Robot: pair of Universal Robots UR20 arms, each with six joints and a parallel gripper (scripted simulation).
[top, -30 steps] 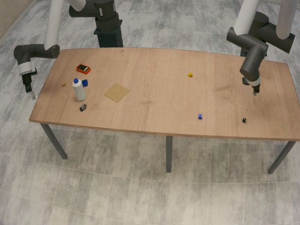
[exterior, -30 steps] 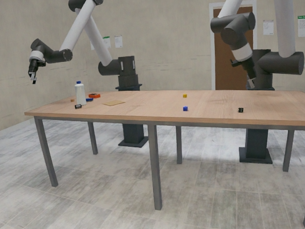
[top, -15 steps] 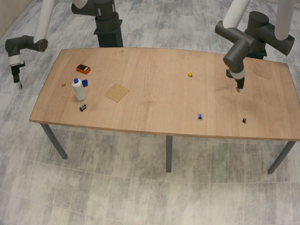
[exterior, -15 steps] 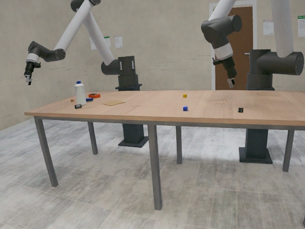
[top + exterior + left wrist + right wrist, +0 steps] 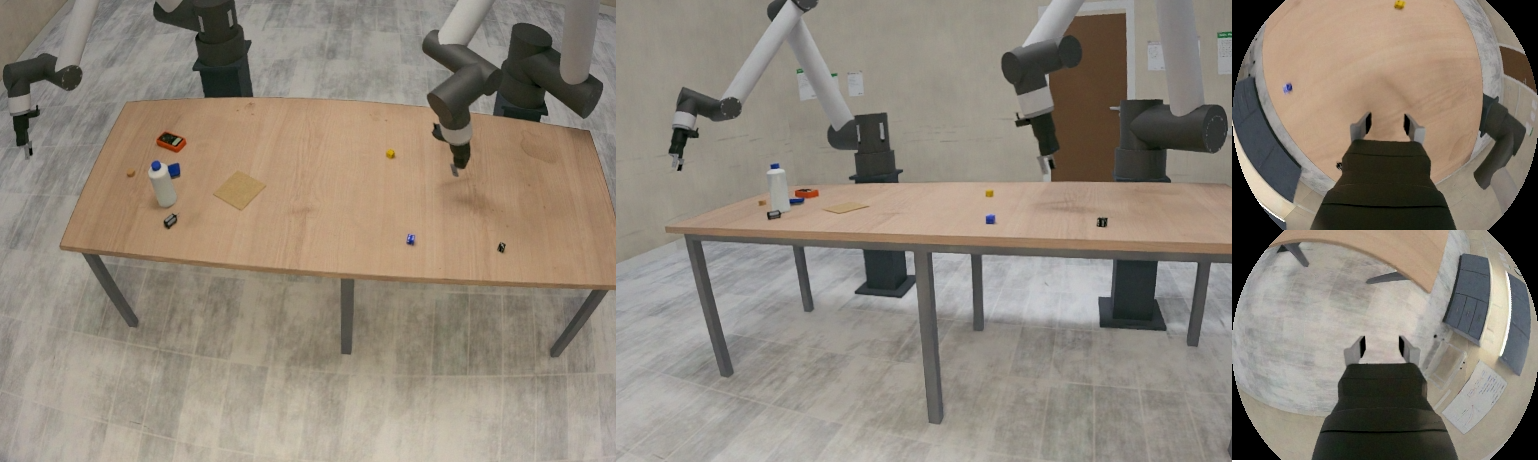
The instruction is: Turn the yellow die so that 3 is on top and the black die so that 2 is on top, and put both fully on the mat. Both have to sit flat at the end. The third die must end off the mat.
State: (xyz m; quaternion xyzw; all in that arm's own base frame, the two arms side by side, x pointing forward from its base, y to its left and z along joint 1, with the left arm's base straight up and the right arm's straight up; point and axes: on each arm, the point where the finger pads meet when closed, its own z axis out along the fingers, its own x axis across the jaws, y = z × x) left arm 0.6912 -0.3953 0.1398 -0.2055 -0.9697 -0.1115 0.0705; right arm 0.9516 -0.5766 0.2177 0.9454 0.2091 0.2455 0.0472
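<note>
Black die (image 5: 501, 247) (image 5: 1102, 222) (image 5: 1339, 166) near front edge (image 5: 425, 280) (image 5: 816, 239), mat (image 5: 240, 190) (image 5: 846, 207) set cornerwise

Item, left hand (image 5: 455, 170) (image 5: 1047, 165) (image 5: 1387, 125): shifted leftward across the right half of the top and exterior frames, now nearer the yellow die (image 5: 390, 154) (image 5: 989, 193) (image 5: 1399, 4); item, right hand (image 5: 28, 150) (image 5: 677, 164) (image 5: 1382, 348): shifted up and leftward at the top view's upper left
</note>
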